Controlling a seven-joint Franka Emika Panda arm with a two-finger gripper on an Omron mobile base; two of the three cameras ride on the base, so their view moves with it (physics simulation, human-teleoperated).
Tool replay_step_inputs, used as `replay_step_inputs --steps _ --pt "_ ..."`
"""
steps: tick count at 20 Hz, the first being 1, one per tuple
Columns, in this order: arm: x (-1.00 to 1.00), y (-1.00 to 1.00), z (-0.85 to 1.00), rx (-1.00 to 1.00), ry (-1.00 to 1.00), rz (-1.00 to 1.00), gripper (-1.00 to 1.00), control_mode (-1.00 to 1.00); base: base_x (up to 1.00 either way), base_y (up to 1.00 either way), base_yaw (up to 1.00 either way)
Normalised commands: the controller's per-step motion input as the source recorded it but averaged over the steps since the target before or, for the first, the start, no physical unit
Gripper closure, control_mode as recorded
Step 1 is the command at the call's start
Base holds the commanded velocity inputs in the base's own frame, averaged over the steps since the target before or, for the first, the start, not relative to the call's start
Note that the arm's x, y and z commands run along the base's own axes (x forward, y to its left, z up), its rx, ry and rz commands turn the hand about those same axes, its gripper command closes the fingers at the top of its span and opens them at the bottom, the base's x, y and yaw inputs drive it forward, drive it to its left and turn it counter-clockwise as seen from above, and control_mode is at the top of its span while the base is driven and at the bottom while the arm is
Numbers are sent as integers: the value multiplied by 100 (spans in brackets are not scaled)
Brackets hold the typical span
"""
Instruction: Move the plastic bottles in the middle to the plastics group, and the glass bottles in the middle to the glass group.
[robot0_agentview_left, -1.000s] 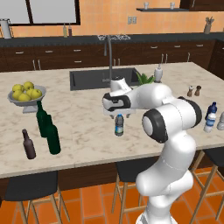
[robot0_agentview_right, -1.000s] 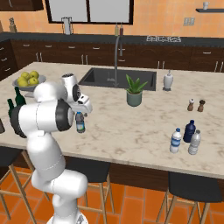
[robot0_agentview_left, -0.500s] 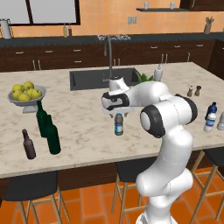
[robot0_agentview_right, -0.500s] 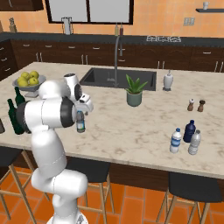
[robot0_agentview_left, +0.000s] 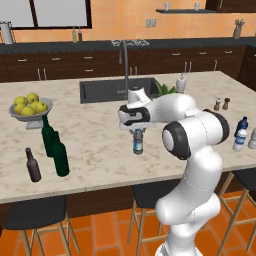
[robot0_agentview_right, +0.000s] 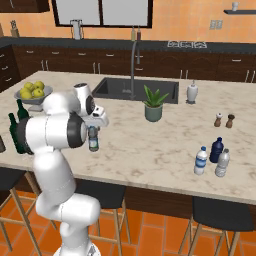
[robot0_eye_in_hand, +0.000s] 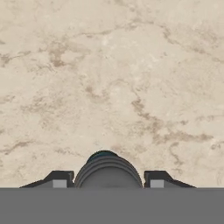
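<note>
We see the gripper (robot0_eye_in_hand: 107, 180) straddling the dark cap of a water bottle (robot0_agentview_left: 138, 142) mid-counter, jaws close beside it; whether they grip, we cannot tell. Two green wine bottles (robot0_agentview_left: 56, 150) and a brown bottle (robot0_agentview_left: 33, 165) stand well apart leftward (near the lemon bowl (robot0_agentview_left: 28, 115)); the plastics group (robot0_agentview_right: 216, 154) rightward.

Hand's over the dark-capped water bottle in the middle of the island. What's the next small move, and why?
Probably finish closing, then lift straight up. In the hand view the fingers flank the dark-capped bottle with slight gaps, and it stands on the counter, far from the plastics group.
</note>
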Motion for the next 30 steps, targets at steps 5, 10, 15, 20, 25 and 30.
replay_step_inputs --steps 5,10,15,20,25,30 --pt "-71 -64 20 2 -25 16 100 -100 0 0 0" --pt "-51 -79 23 0 -17 0 100 -100 0 0 0" --pt "-5 -84 22 0 0 -10 100 -100 0 0 0" --pt "0 -94 11 0 1 -11 100 -100 0 0 0" --pt "2 -97 2 -2 9 -12 100 -100 0 0 0" --pt "0 -100 0 0 7 -15 100 -100 0 0 0"
